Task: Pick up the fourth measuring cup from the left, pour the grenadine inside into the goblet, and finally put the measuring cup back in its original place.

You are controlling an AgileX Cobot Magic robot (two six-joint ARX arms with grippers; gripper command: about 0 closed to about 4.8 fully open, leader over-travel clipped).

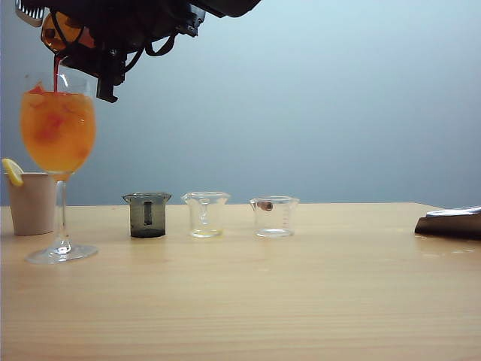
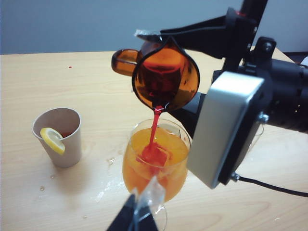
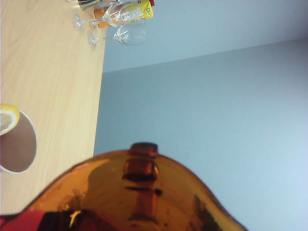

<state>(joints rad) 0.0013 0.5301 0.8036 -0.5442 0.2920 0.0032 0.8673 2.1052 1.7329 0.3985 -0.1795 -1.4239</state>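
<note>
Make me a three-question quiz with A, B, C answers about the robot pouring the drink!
1. Where is the amber measuring cup?
A. Tipped above the goblet
B. Standing on the table
C. Inside the beige cup

2. How many small cups stand in a row on the table?
A. One
B. Three
C. Five

3. What is the grenadine doing?
A. Running into the goblet
B. Spilling onto the table
C. Staying in its cup

Answers:
1 A: the right gripper holds it tilted over the goblet.
2 B: a dark grey cup and two clear cups are lined up.
3 A: a red stream drops from the lip into the orange drink.

The left gripper waits near the goblet.
</note>
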